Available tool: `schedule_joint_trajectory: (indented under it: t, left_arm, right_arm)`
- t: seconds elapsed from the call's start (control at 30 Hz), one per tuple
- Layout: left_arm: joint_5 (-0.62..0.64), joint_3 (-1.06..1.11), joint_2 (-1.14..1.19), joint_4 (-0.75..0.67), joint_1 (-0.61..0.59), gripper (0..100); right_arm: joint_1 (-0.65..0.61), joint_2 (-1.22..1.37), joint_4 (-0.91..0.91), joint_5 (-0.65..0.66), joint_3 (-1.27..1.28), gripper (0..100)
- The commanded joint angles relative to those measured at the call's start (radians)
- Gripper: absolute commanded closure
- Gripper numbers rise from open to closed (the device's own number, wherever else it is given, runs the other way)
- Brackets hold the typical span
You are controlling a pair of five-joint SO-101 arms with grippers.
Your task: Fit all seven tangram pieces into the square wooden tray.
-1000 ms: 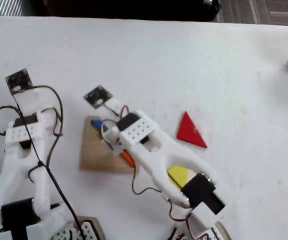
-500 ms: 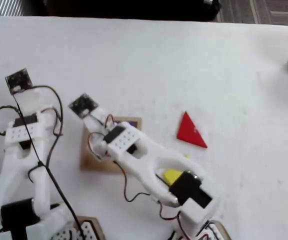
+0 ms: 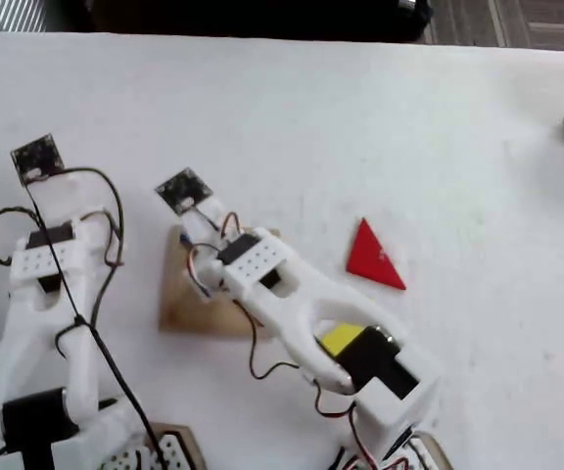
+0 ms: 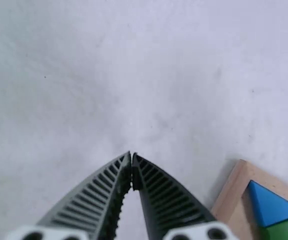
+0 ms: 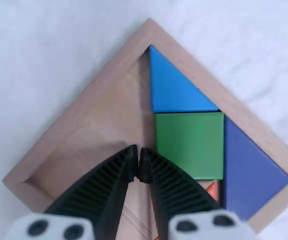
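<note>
Right gripper (image 5: pixel 136 167) hung over the square wooden tray (image 3: pixel 177 305), jaws closed tip to tip with nothing between them. Its tips stood above the tray's bare floor, just beside the green square (image 5: pixel 189 145).

Left gripper (image 4: pixel 131 170) was likewise clenched and empty, over bare white table (image 3: pixel 360 117) just off one tray corner.

Tray contents, as far as visible:
- blue triangle (image 5: pixel 176 87) in a corner, one edge touching the green square
- dark blue piece (image 5: pixel 251 172) along the rim, touching the green square's other side
- an orange piece (image 5: pixel 211 191), mostly hidden behind the right gripper's finger

The remaining floor looked unfilled.

Outside the tray:
- red triangle (image 3: pixel 372 257) flat on the table, right of the tray and well apart from it
- yellow piece (image 3: pixel 339 339) near-right of the tray, partly hidden under the right arm's forearm

That made six; the seventh could not be found.

Judgement: task about half done. The next pick probably turns on the red triangle. It lay to the right of the right gripper, on that arm's side, and the left arm sat on the tray's far-left side, so the right arm was clearly the nearer. The triangle's longest edge seemed to run from its far point toward the near right, so the wrist would likely need turning to close across it. The jaws would have to open first.
</note>
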Motion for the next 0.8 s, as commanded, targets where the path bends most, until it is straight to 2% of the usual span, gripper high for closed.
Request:
schedule_joint_trajectory:
  t: [0.0,0.2,0.27,0.4,0.5,0.77]
  left_arm:
    - [0.005,-0.041,-0.004,-0.023,0.016,98]
    - [0.005,-0.046,-0.004,-0.026,0.018,98]
    - [0.005,-0.046,-0.004,-0.026,0.018,98]
    - [0.005,-0.044,-0.004,-0.026,0.028,98]
    - [0.005,-0.041,-0.004,-0.026,0.027,98]
    - [0.005,-0.041,-0.004,-0.026,0.025,98]
  right_arm:
    - [0.028,-0.097,0.061,-0.003,-0.046,97.9]
    - [0.033,-0.352,0.283,0.101,-0.014,98.1]
    - [0.025,-0.374,0.268,0.101,0.044,98.1]
    - [-0.05,-0.308,0.097,0.101,0.19,98.0]
    - [-0.064,-0.236,0.021,0.101,0.203,98.1]
    - [0.041,-0.119,0.102,0.101,0.069,98.1]
